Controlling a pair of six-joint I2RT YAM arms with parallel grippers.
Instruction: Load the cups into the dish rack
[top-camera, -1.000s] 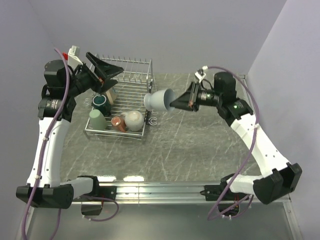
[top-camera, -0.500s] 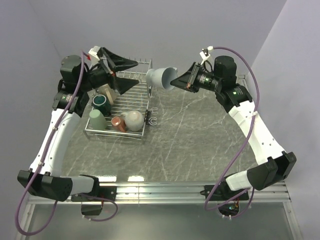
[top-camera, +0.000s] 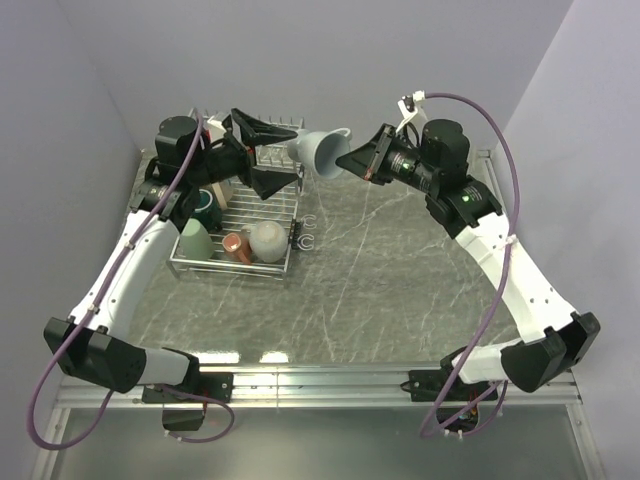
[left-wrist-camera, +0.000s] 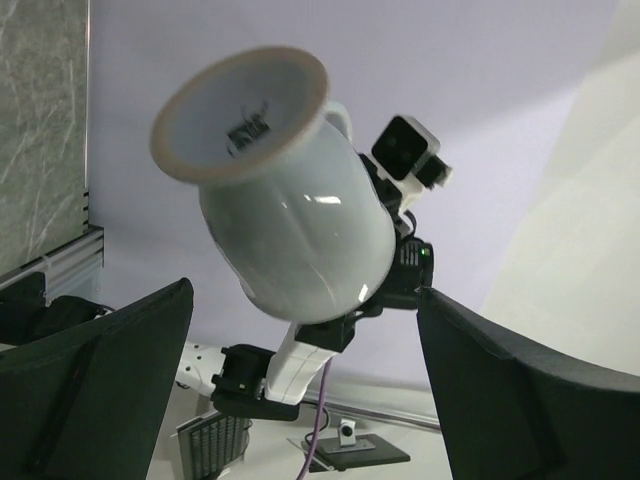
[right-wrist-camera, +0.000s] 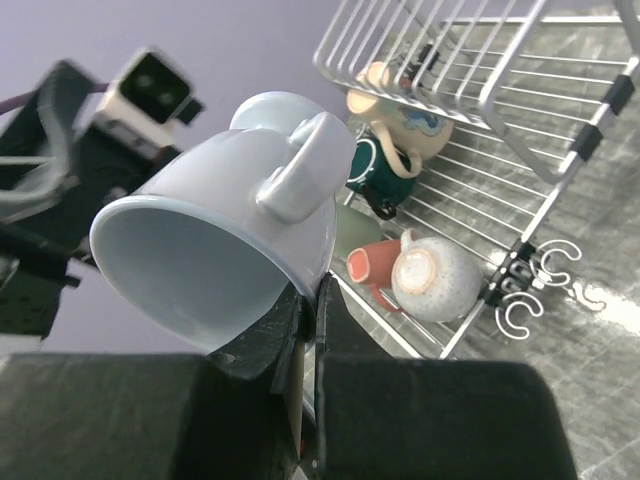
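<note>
The right claw (right-wrist-camera: 308, 335) is pressed together on the rim of a light blue-grey mug (right-wrist-camera: 215, 225), one finger inside the mouth and one outside. The mug lies on its side in mid-air, clear of everything below. Its mouth faces the right claw at 3 o'clock, its foot points to 9 o'clock, and its small handle is on the upper side.

In the overhead view the left claw (top-camera: 280, 158) sits at the mug's 9 o'clock. Its jaws are spread wide and hold nothing, and its own camera shows the mug's foot between the two dark fingers, not touching either.

The mug hangs over the far right corner of the rack (top-camera: 262, 205), at about the rack's 1 o'clock. Five mugs already sit in the rack:
- tan (right-wrist-camera: 400, 108)
- dark green (right-wrist-camera: 372, 168)
- pale green (right-wrist-camera: 350, 232)
- red-brown (right-wrist-camera: 372, 265)
- cream (right-wrist-camera: 438, 280)

The mug looks like glazed ceramic, so it is probably stiff, smooth enough to slip, fairly light, and likely to chip if dropped onto wire. A pinch on the thin rim could let it swivel. A surer hold would be across the round body just above the foot, because the handle looks too small for a finger.
</note>
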